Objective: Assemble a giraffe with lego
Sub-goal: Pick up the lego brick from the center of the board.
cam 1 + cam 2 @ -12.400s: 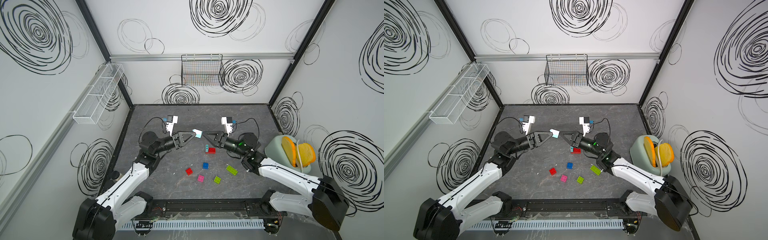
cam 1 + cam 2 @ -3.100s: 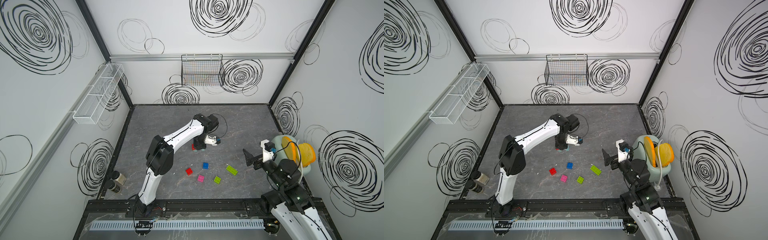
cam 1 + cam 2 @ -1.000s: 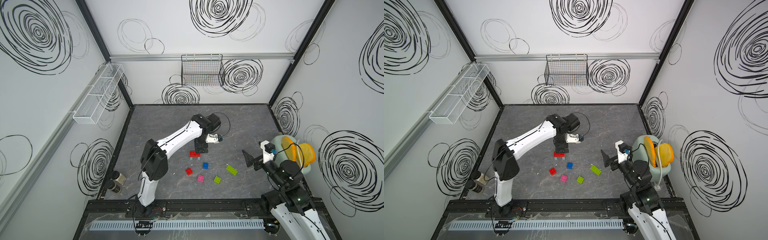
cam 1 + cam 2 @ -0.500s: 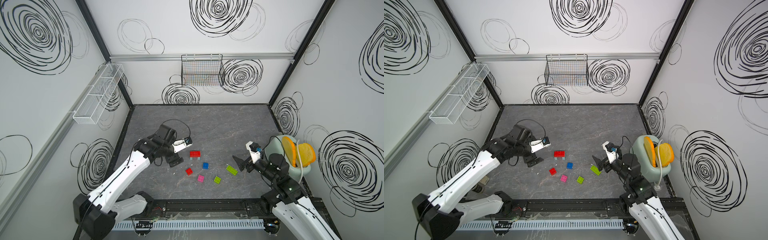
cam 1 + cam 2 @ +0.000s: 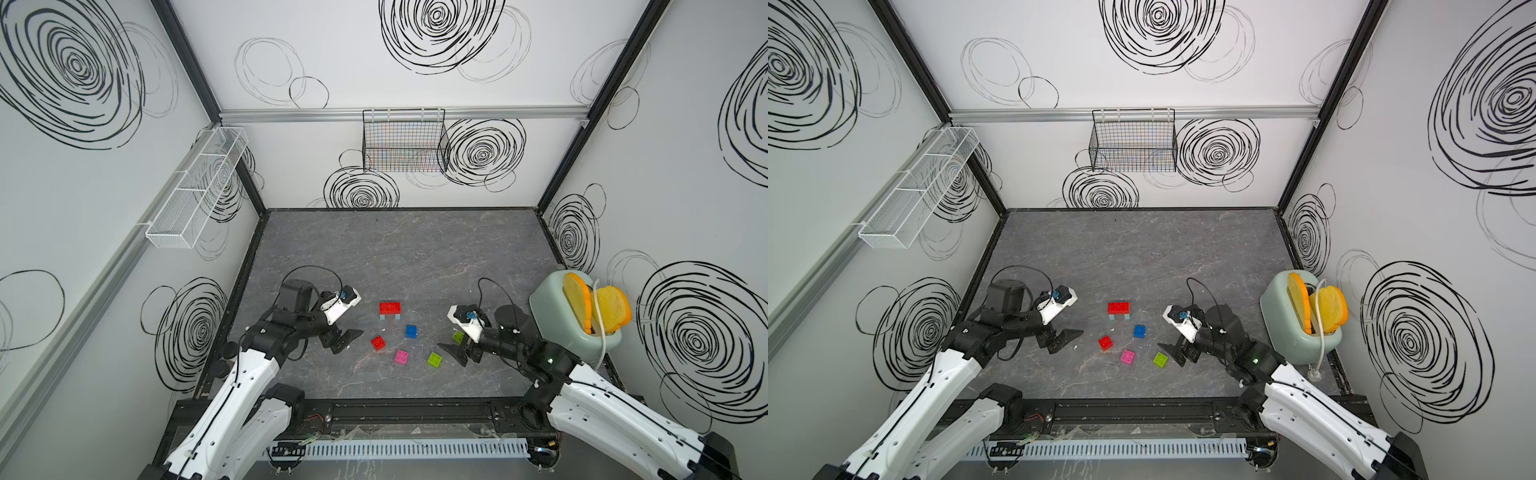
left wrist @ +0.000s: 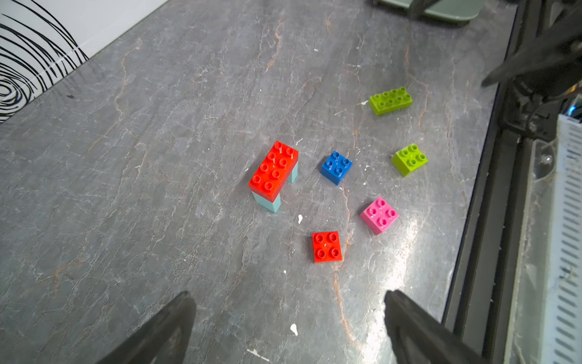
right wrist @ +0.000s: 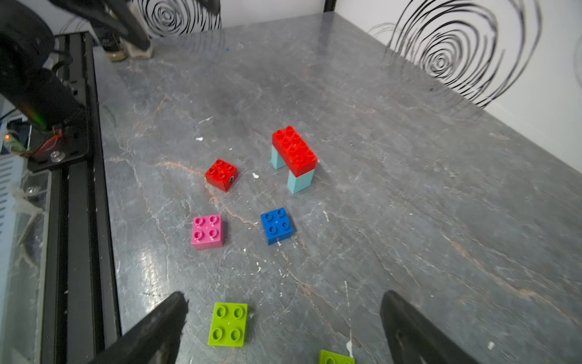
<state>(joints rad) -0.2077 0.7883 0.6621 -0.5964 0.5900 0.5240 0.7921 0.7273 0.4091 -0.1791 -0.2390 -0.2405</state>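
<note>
Now my left gripper (image 5: 347,338) and right gripper (image 5: 451,353) stand open, empty. The giraffe (image 5: 390,309), only a red body on cyan legs, stands ahead between them. The blue brick (image 5: 411,331) at its five o'clock looks light, stiff and slippery, so I would pinch its flat sides.

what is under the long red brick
Two light cyan bricks hold up the long red brick, one under each end, standing on the table. Their tops are covered by it.

Left arm (image 5: 249,374) and right arm (image 5: 602,399) are clad in white, joints in black; black cables (image 5: 309,268) are looped at the wrists.
</note>
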